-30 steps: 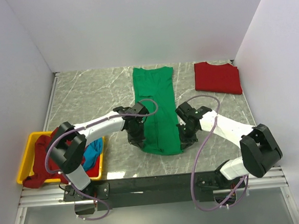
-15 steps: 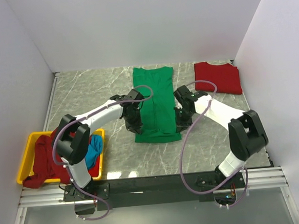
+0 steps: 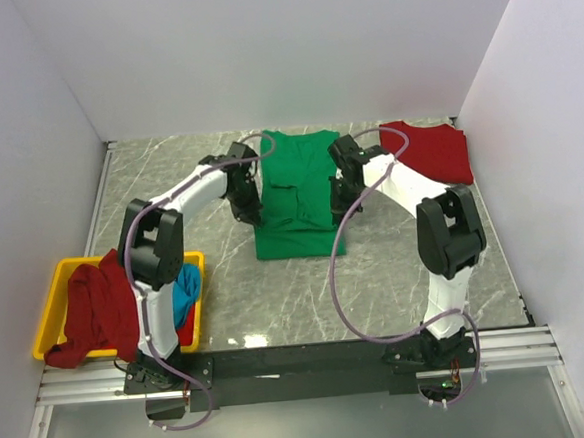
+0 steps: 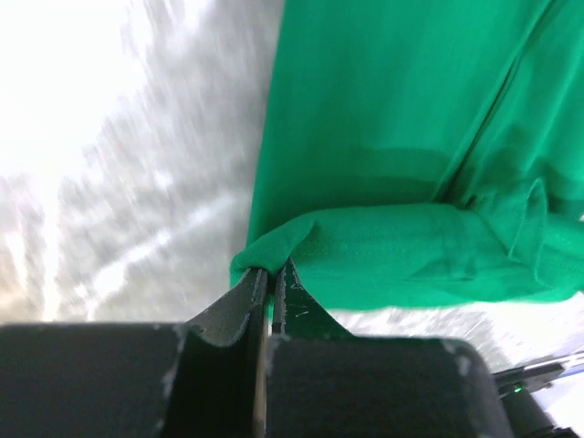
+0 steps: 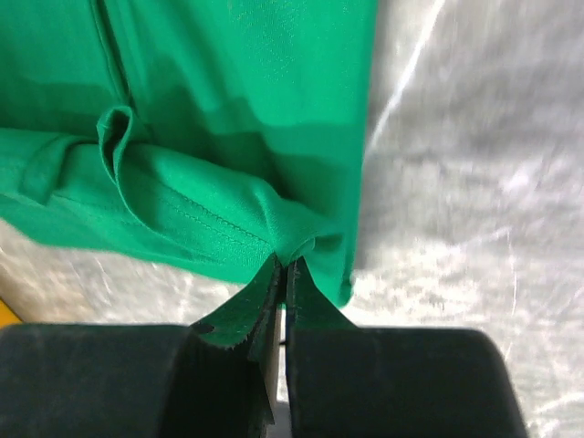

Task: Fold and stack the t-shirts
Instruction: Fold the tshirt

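green t-shirt (image 3: 293, 229) looks soft, light and floppy; my left jaws and right jaws are clenched on its hem corners, probably the right hold to keep it flat.

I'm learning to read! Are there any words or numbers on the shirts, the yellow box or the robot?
None: no text shows in any view. The green t-shirt, red t-shirt, yellow bin, left arm and right arm all look plain, with no readable label, brand or number.
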Robot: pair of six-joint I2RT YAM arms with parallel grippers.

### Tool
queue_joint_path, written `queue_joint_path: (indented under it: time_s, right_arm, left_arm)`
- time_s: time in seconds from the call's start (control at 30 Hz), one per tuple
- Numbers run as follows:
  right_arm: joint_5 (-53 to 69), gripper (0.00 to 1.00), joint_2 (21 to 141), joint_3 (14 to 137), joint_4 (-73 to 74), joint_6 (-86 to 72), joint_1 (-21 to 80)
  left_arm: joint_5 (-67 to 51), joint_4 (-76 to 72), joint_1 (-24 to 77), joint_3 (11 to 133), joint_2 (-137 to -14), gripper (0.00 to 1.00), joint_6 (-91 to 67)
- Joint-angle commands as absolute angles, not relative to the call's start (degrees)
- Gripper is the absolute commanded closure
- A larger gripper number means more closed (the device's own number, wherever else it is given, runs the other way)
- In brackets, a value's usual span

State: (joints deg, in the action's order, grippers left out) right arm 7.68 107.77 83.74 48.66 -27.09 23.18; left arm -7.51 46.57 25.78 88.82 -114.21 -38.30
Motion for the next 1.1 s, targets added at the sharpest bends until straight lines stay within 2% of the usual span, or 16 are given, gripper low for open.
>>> queue_joint_path:
  time_s: [0.0,0.27,0.6,1.07]
  right_arm:
    - [6.0,1.0,110.2,89.5,50.8,-26.4,22.0]
    - [5.6,1.0,117.5,100.3,54.1,-26.2,20.0]
    - [6.4,1.0,125.1,110.2,56.2,-25.8,19.0]
    - [6.2,1.0,125.9,110.3,55.3,-26.5,17.5]
  left_arm:
    - [-10.3,46.2,23.2,96.3,-118.0,0.99,-34.3]
    - [-15.5,47.8,19.7,108.0,-125.9,0.99,-30.7]
    - [-21.0,44.9,16.7,113.1,-130.8,1.0,-28.9]
    - [-23.8,46.0,15.4,119.5,-135.6,0.99,-27.5]
